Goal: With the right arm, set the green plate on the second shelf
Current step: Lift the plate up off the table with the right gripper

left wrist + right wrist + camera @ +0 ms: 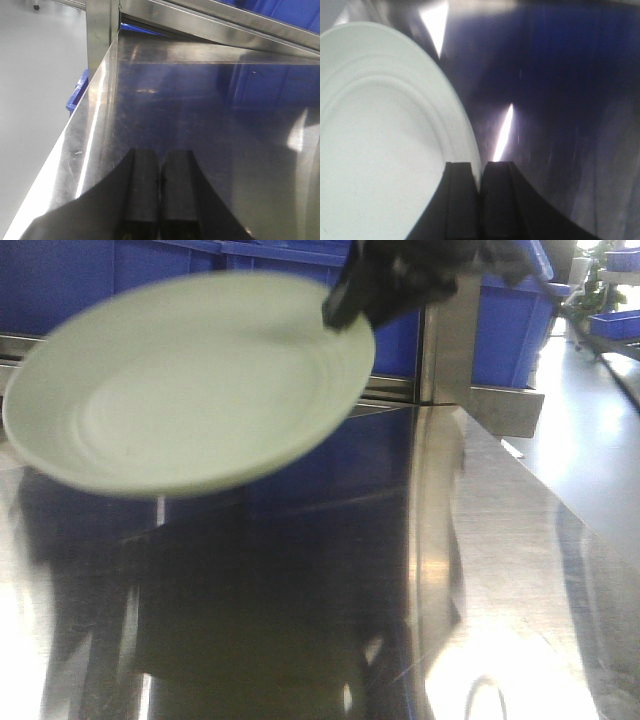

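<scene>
Right gripper (481,172) first: the two black fingers are pinched tight on the rim of the green plate (380,140), one finger on the plate's face, the other beneath its edge. From the front camera the right gripper (345,305) comes in from the top of the frame, black and badly smeared, clamped on the upper right edge of the green plate (190,380). The plate juts out to the left of that grip, its face tipped toward the front camera, over the shiny steel shelf surface (500,570). It is pale sage green and matte, with faint rings and a raised rim, and its whole outline is blurred.

Over to the left gripper (160,160): its fingers are pressed flat together with nothing between them, hovering low over the same steel surface (200,115).

Around it all, a steel upright post (445,350) stands just right of the plate's gripped edge, close beside the gripper. Blue bins (510,330) line the back behind the plate. Another blue bin (77,92) peeks out below the shelf's left edge, next to the grey floor (35,100).
</scene>
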